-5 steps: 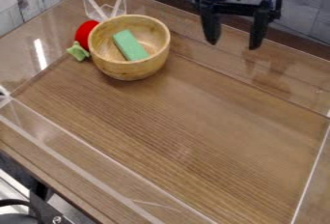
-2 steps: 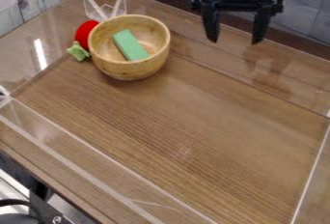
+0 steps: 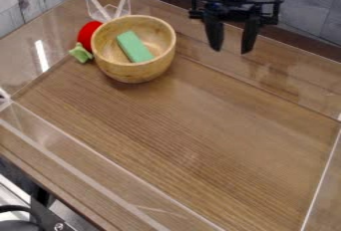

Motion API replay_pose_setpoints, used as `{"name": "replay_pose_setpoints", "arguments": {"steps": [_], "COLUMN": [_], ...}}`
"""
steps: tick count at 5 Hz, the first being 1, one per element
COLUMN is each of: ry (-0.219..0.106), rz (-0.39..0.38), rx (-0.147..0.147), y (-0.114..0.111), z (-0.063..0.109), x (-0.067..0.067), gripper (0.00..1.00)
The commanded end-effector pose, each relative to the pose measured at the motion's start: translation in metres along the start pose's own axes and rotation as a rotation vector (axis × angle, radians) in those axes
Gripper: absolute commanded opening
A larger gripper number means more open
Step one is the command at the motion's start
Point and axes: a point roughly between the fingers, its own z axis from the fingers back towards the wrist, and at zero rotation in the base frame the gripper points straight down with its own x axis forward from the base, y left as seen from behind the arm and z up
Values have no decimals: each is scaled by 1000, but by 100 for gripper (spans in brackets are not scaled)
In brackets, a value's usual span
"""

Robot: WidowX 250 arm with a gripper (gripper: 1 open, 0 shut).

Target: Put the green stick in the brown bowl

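The green stick [image 3: 134, 47] lies flat inside the brown bowl [image 3: 135, 69], slanted across its pale floor, at the upper left of the table. My gripper [image 3: 232, 46] hangs at the top centre-right, well to the right of the bowl and apart from it, pointing down. Its two dark fingers [image 3: 216, 35] stand apart with nothing between them, so it is open and empty.
A red round object with a small green part [image 3: 87, 38] sits against the bowl's left side. Clear plastic walls [image 3: 40, 125] border the wooden table [image 3: 186, 135]. A plank-pattern wall runs behind.
The gripper has shifted left toward the bowl and dropped slightly. Its fingers stand a little closer together than before. Bowl and green stick have not moved.
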Motion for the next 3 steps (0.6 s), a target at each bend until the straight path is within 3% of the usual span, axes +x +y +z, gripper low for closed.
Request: {"name": "replay_pose_setpoints", "arguments": {"steps": [1,3], "ry": [-57,-67], "rz": [-127,-19], "rx": [-16,-18], "y": [-1,-11], "z": [14,23], "x": [17,19], "gripper": [100,100]}}
